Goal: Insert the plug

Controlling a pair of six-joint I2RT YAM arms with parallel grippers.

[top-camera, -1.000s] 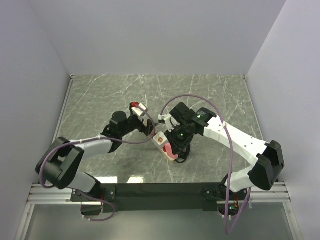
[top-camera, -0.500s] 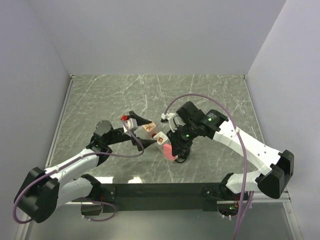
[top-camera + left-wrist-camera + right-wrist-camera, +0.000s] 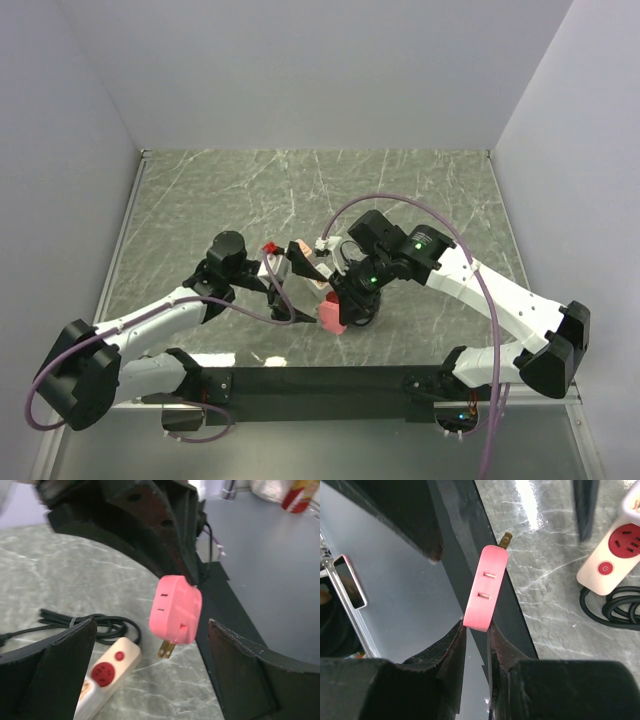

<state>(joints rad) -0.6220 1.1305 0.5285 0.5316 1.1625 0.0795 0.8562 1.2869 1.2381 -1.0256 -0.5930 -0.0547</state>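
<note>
Pink plug [image 3: 484,587] in right end effector [image 3: 476,628], power strip [image 3: 615,555] nearby

Top view: bright, even, diffuse light with only soft shadows. White glare band on the table [image 3: 420,190] at 6 o'clock.

Left wrist view: blown-out patch at 1 o'clock. Left fingers [image 3: 50,675] dark and blurred. Pink plug [image 3: 176,611] slightly soft.

Right wrist view: plug [image 3: 484,587] crisp. Glare streak on the marble at 12 o'clock. Right fingers [image 3: 435,675] underexposed at 6 o'clock.
</note>
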